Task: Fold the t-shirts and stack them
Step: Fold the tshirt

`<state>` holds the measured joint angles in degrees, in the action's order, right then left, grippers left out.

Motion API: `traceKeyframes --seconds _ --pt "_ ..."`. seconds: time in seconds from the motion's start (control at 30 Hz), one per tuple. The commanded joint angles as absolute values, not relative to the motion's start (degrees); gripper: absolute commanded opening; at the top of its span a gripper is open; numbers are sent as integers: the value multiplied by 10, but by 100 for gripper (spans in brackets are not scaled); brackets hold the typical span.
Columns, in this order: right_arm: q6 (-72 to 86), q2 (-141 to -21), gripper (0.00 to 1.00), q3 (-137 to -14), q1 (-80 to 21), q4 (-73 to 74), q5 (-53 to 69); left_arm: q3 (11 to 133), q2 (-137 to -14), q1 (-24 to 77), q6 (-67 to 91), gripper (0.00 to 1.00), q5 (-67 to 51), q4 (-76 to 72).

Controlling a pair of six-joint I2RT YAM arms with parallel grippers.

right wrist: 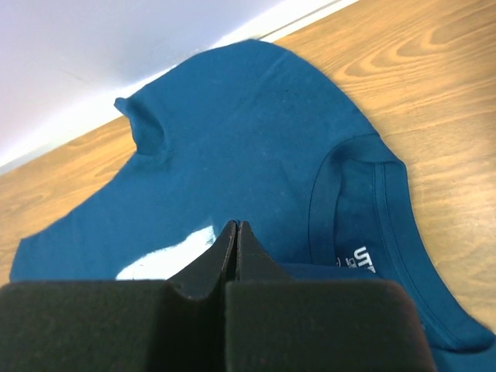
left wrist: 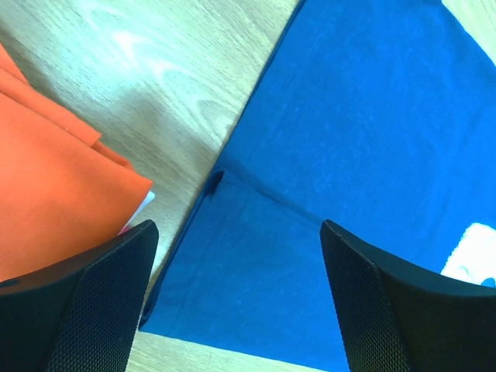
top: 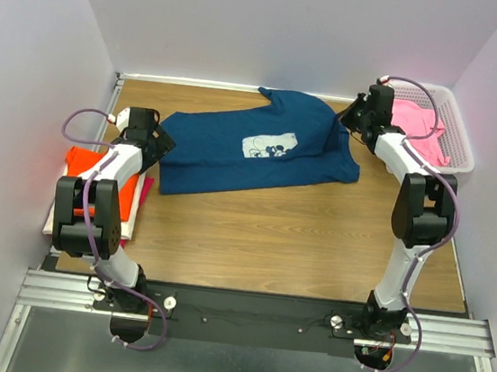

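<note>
A dark navy t-shirt (top: 224, 160) with a white chest print (top: 270, 143) lies spread flat at the back middle of the table. My left gripper (top: 157, 144) hovers over its left hem corner (left wrist: 232, 256), open wide, with only flat cloth showing between the fingers (left wrist: 85, 302). Over the collar end hangs my right gripper (top: 347, 118), shut, its tips (right wrist: 237, 227) pressed together well above the navy cloth (right wrist: 232, 132) beside the collar (right wrist: 372, 209). No cloth shows between them. An orange t-shirt (top: 83, 164) tops a folded pile at the left edge. A pink t-shirt (top: 416, 125) lies in the basket.
The white lattice basket (top: 461, 140) stands in the back right corner against the wall. Under the orange t-shirt (left wrist: 46, 178), white and magenta edges (top: 143, 198) of the pile stick out. Bare wood table (top: 297, 237) stretches in front of the navy t-shirt.
</note>
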<state>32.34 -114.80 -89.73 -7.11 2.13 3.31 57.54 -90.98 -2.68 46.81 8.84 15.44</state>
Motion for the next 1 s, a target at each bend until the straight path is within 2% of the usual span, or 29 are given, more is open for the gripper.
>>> traceKeyframes --seconds 0.0,0.03,0.2,0.33,0.4,0.67,0.77,0.97 --pt "305 -1174 6 -926 -69 11 61 575 -892 -30 448 93 90 153" --pt "304 -1178 11 -929 -69 12 62 570 -889 -29 447 93 87 154" --pt "301 -1200 20 -954 -69 14 69 534 -858 -13 451 93 89 154" --pt "300 -1222 42 -973 -69 21 90 524 -851 17 453 92 87 149" --pt "298 -1220 48 -971 -69 21 91 529 -855 33 447 91 85 148" --pt "292 -1157 47 -858 -81 26 69 577 -904 107 428 90 88 144" --pt "294 -1159 44 -835 -91 26 64 586 -922 110 430 90 77 142" --pt "300 -1187 43 -831 -109 25 61 576 -918 114 432 90 65 136"
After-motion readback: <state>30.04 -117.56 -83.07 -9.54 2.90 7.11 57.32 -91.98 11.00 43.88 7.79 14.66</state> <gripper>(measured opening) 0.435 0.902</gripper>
